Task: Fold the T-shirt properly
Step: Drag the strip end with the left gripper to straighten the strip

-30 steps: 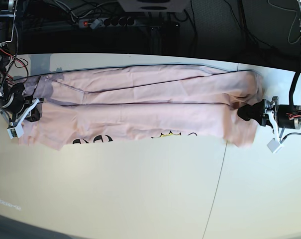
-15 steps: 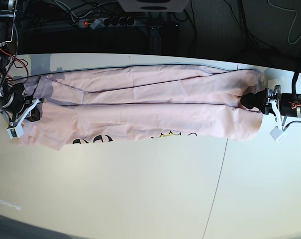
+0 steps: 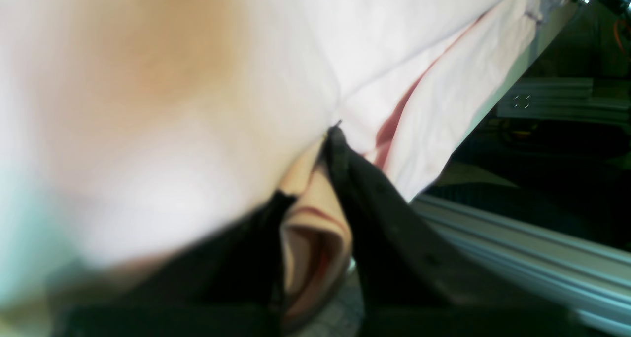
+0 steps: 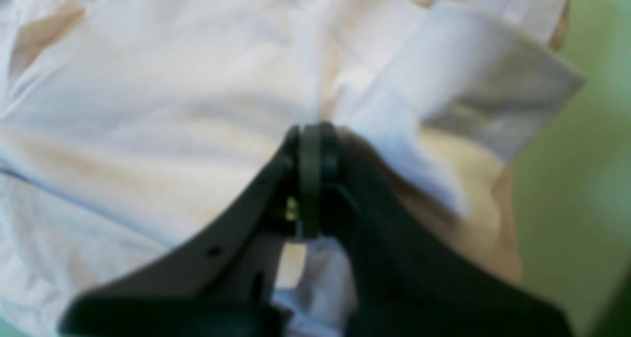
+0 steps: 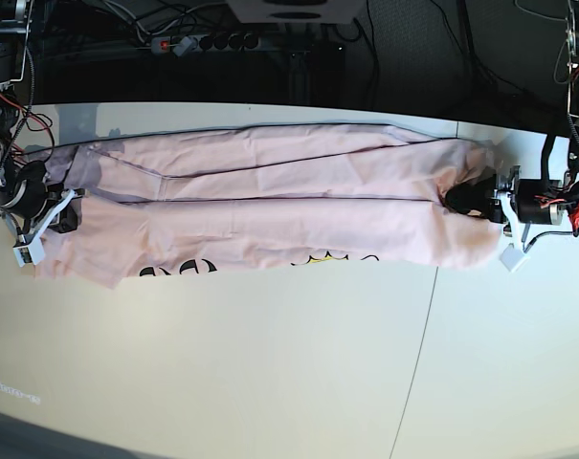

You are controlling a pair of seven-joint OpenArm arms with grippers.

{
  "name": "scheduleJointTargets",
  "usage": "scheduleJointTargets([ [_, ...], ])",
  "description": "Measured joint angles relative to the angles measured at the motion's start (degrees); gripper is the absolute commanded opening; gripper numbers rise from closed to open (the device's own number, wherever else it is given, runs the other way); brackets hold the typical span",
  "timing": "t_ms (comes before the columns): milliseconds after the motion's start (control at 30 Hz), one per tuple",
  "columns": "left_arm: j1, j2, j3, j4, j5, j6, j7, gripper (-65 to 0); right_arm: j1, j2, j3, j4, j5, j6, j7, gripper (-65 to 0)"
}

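The pale pink T-shirt [image 5: 270,191] lies folded into a long band across the white table, with black lettering [image 5: 179,270] and a bit of yellow [image 5: 318,256] peeking out along its near edge. My left gripper [image 5: 466,201] is at the band's right end. In the left wrist view its dark fingers [image 3: 374,204] are shut on a fold of the T-shirt [image 3: 315,228]. My right gripper [image 5: 67,212] is at the band's left end. The blurred right wrist view shows it [image 4: 310,140] shut on a pinch of the cloth [image 4: 172,105].
The white table [image 5: 270,363] has a seam [image 5: 418,354] running toward the front. A power strip [image 5: 203,43] and cables lie behind the far edge. An aluminium rail [image 3: 517,258] runs beside the table under my left gripper.
My left gripper has slid in over the T-shirt's right end and closed on it. The right gripper and the left end have not moved.
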Motion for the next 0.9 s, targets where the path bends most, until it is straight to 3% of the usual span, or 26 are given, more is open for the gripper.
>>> scheduleJointTargets([
  [133, -0.5, 1.7, 0.0, 0.0, 2.9, 0.1, -1.1, -65.0, 0.0, 0.0, 0.0, 0.0, 0.1, 0.0, -0.2, -65.0],
  [533, -1.1, 1.7, -0.2, 0.0, 4.5, 0.1, -0.5, -65.0, 0.0, 0.0, 0.0, 0.0, 0.7, 0.0, -0.4, -65.0],
  [600, -1.1, 1.8, -1.1, 0.0, 5.1, 0.1, -0.4, -51.0, 0.0, 0.0, 0.0, 0.0, 0.8, 0.0, -0.4, -65.0],
  [667, -1.1, 1.8, -2.4, 0.0, 4.8, 0.1, 0.1, -42.5, 0.0, 0.0, 0.0, 0.0, 0.8, 0.0, -0.4, -65.0],
  [900, -2.7, 1.7, -4.1, 0.0, 6.6, 0.0, 0.5, -41.9, 0.0, 0.0, 0.0, 0.0, 0.9, 0.0, -0.5, -65.0],
])
